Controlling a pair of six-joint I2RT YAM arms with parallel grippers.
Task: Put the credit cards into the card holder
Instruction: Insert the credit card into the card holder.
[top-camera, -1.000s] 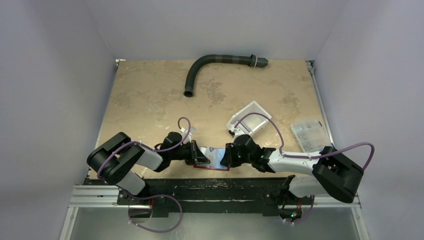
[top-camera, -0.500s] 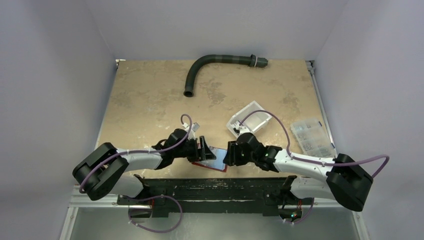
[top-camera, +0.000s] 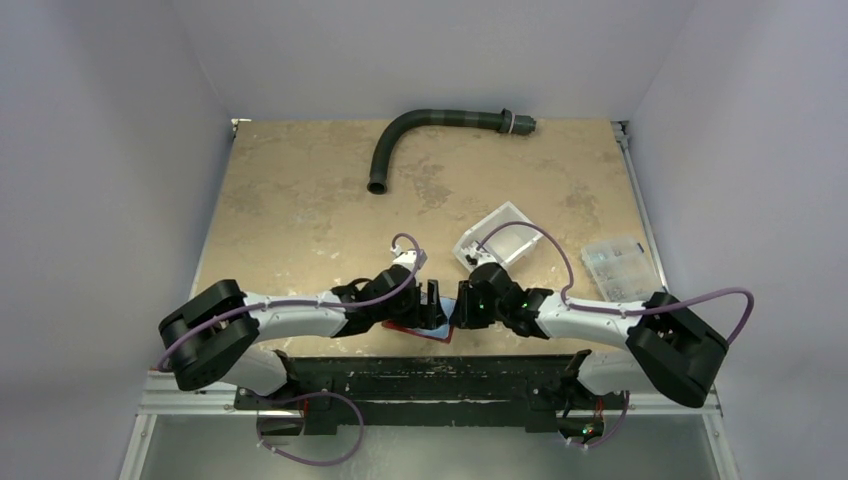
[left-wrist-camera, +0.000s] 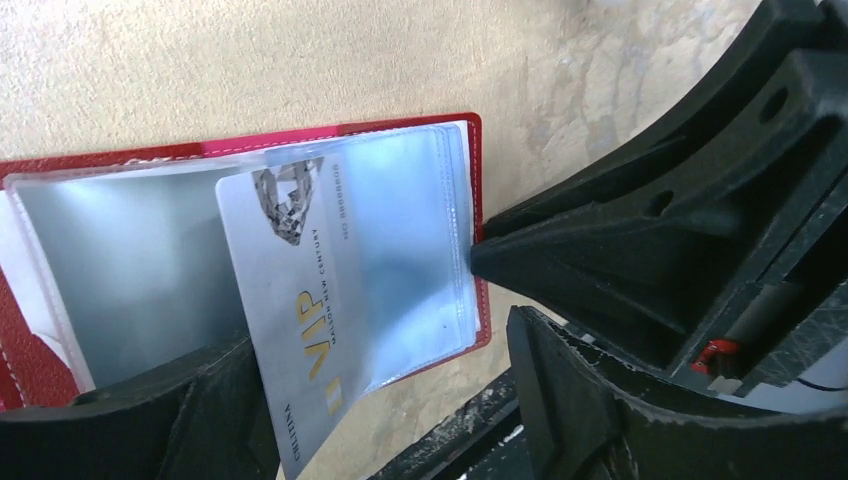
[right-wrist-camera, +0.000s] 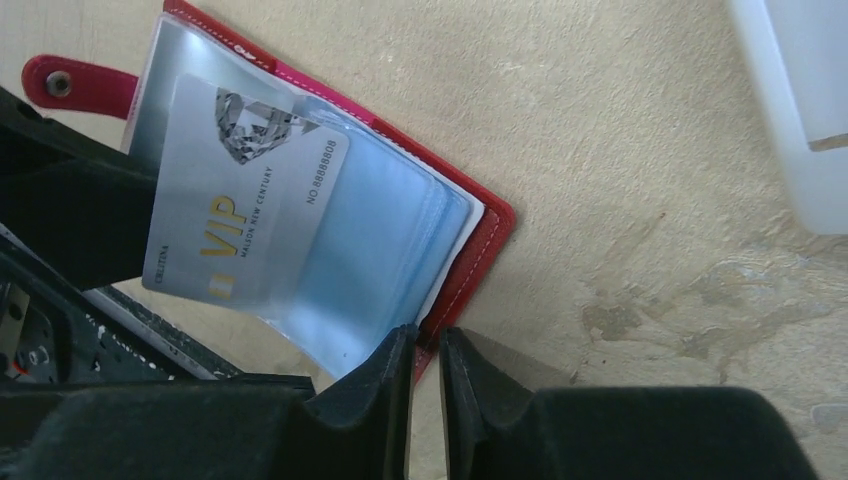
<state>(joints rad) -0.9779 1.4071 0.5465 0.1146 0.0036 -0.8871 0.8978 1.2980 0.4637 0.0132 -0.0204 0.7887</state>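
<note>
VIP card (right-wrist-camera: 235, 225), thin, stiff and slick, sits half inside the open card holder's (right-wrist-camera: 480, 225) clear sleeve (right-wrist-camera: 380, 250) at the tabletop's (top-camera: 300, 200) 6 o'clock. It is likely best pushed by its bare long edge. Left claw (left-wrist-camera: 378, 335) gapes wide astride it; right claw (right-wrist-camera: 428, 345), narrow, nips the card holder's red edge.

Wallet (right-wrist-camera: 490, 225) dark red with pale stitching, its sleeves (right-wrist-camera: 390, 230) clear; card (right-wrist-camera: 240, 200) silver-grey with gold VIP lettering and a grey diamond print; table (top-camera: 300, 200) mottled tan; hose (top-camera: 420, 122) dark grey; bin (top-camera: 505, 232) white; arms (top-camera: 295, 315) black and white
</note>
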